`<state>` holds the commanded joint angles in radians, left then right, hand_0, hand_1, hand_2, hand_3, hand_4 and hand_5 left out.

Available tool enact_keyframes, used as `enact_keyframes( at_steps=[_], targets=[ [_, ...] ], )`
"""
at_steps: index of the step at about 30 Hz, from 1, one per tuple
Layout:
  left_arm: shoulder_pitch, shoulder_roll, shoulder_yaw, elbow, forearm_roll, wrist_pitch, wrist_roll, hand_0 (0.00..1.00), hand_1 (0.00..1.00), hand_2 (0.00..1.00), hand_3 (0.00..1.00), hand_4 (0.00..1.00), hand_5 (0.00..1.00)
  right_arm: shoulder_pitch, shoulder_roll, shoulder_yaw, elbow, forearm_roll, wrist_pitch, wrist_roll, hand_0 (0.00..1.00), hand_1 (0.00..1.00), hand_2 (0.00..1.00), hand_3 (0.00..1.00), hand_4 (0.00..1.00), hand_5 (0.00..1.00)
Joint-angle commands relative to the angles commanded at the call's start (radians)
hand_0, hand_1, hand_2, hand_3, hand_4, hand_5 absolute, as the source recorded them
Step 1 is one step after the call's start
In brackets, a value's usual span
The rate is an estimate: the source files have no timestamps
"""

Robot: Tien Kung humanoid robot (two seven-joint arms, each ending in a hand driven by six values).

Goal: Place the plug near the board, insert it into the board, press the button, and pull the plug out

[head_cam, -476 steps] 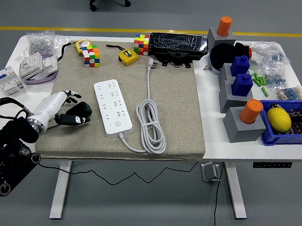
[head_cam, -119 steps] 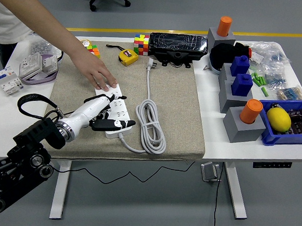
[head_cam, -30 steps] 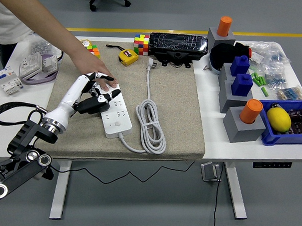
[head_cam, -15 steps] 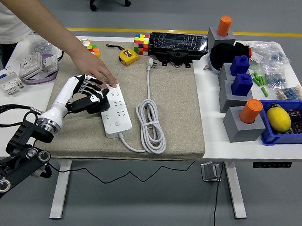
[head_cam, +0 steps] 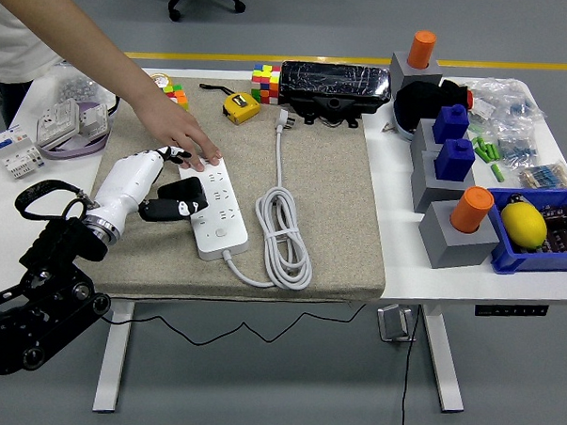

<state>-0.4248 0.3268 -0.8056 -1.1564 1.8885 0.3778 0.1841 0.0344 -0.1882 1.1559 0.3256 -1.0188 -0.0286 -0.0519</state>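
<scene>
A white power strip (head_cam: 215, 207) lies on the beige mat (head_cam: 331, 196), its lead looped in a coil (head_cam: 283, 237) to its right. The white plug (head_cam: 282, 119) lies at the mat's far edge, apart from the strip. My left hand (head_cam: 174, 201) reaches in from the left. Its black fingers (head_cam: 175, 210) are stretched out against the strip's left side and hold nothing. A person's hand (head_cam: 186, 133) reaches from the top left and rests its fingertips on the strip's far end. My right hand is out of view.
On the mat's far part sit two colour cubes (head_cam: 264, 82), a yellow tape measure (head_cam: 239, 105) and a black box (head_cam: 334, 87). Grey blocks with orange pegs (head_cam: 462, 225), blue parts and a blue bin (head_cam: 537, 228) fill the right side. White boxes (head_cam: 66, 123) stand at the far left.
My left hand has stayed at the strip's left side, with fingers now stretched flat toward it. The person's hand stays on the strip's far end.
</scene>
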Motion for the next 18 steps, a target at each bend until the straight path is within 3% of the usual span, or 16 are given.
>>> enact_keyframes(
  at_steps=[2,3,8,9,14,15,18],
  targets=[
    [-0.012,-0.007,0.005,0.021,-0.006,-0.017,0.016,0.711,0.766,0.766,0.783,0.998,0.406,0.001,0.000,-0.003,0.001,0.001,0.000,0.000,0.654,0.653,0.658,0.571,0.993,0.555],
    [-0.018,-0.009,0.007,0.029,-0.010,-0.021,0.020,0.678,0.671,0.672,0.653,0.989,0.373,0.001,0.000,-0.004,0.001,0.001,0.000,0.000,0.656,0.653,0.658,0.572,0.994,0.555],
    [-0.048,-0.025,0.015,0.067,-0.024,-0.042,0.038,0.678,0.671,0.672,0.653,0.989,0.373,0.003,-0.003,-0.010,0.002,0.002,0.000,0.000,0.656,0.653,0.658,0.572,0.994,0.555],
    [-0.052,-0.027,0.017,0.072,-0.025,-0.044,0.040,0.641,0.647,0.622,0.583,0.876,0.340,0.003,-0.004,-0.011,0.002,0.002,0.000,0.000,0.652,0.653,0.658,0.572,0.993,0.555],
    [-0.086,-0.040,0.034,0.109,-0.048,-0.078,0.066,0.641,0.647,0.622,0.583,0.876,0.340,0.005,-0.006,-0.014,0.002,0.004,0.000,0.000,0.652,0.653,0.658,0.572,0.993,0.555],
    [-0.087,-0.040,0.036,0.110,-0.049,-0.081,0.067,0.577,0.578,0.516,0.543,0.710,0.286,0.005,-0.006,-0.014,0.002,0.004,0.000,0.000,0.654,0.653,0.658,0.572,0.993,0.555],
    [-0.091,-0.040,0.043,0.112,-0.050,-0.088,0.070,0.577,0.578,0.516,0.543,0.710,0.286,0.005,-0.007,-0.014,0.001,0.004,0.000,0.000,0.654,0.653,0.658,0.572,0.993,0.555]
  ],
)
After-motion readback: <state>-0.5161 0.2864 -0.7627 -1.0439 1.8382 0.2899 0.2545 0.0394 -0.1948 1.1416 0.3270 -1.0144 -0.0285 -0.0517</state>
